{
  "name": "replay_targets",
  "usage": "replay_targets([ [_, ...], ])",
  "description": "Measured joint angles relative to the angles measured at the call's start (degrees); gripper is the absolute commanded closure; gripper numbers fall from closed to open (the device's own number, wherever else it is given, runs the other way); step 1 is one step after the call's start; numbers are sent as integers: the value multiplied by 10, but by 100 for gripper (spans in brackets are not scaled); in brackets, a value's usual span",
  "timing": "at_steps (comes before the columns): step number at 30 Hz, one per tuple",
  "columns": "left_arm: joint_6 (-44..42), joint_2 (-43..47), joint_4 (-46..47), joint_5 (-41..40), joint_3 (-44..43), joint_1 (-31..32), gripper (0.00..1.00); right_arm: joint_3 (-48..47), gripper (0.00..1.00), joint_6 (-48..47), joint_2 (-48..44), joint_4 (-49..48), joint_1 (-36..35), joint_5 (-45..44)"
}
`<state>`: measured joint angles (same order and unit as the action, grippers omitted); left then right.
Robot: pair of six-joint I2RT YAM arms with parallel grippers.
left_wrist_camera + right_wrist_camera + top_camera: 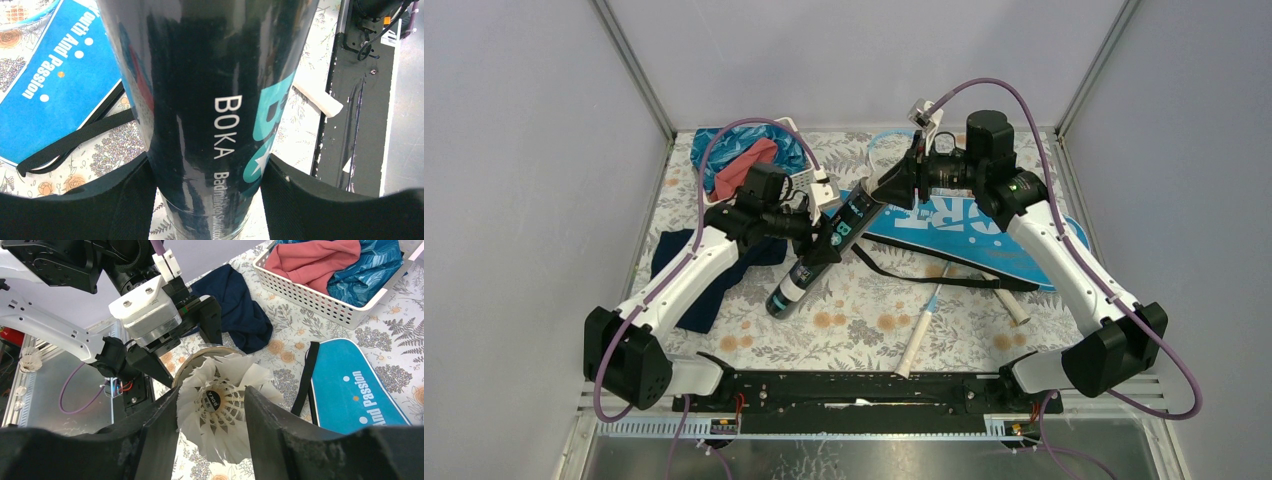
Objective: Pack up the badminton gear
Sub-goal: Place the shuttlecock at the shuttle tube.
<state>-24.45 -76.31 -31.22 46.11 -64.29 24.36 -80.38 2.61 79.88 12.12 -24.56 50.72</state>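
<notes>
The left fingers (pixel 125 205) clamp the tube (pixel 210 100); right wrist alone shows parted right fingers (pixel 150 445) flanking a shuttlecock (pixel 220 410).

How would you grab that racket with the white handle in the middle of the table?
By its white handle, from straight above, jaws across it. It lies flat and bare on the table, while its far end disappears at the blue bag.

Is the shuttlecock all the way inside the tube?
No, the shuttlecock sits with its feathers outside the mouth of the tube.
</notes>
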Motion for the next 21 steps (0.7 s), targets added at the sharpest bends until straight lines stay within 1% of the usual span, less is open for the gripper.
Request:
replay_targets([
  [5, -7, 0, 0, 1, 0, 0, 100, -1, 34, -4, 0, 1, 3, 10],
  [9, -12, 2, 1, 1, 0, 1, 100, -10, 30, -14, 0, 10, 3, 14],
  [13, -16, 4, 3, 2, 0, 1, 100, -24, 29, -23, 0, 28, 3, 16],
  [17, -11, 1, 8, -18, 0, 0, 100, -44, 28, -37, 0, 58, -3, 51],
  [21, -10, 1, 9, -29, 0, 0, 100, -59, 27, -56, 0, 86, -4, 64],
])
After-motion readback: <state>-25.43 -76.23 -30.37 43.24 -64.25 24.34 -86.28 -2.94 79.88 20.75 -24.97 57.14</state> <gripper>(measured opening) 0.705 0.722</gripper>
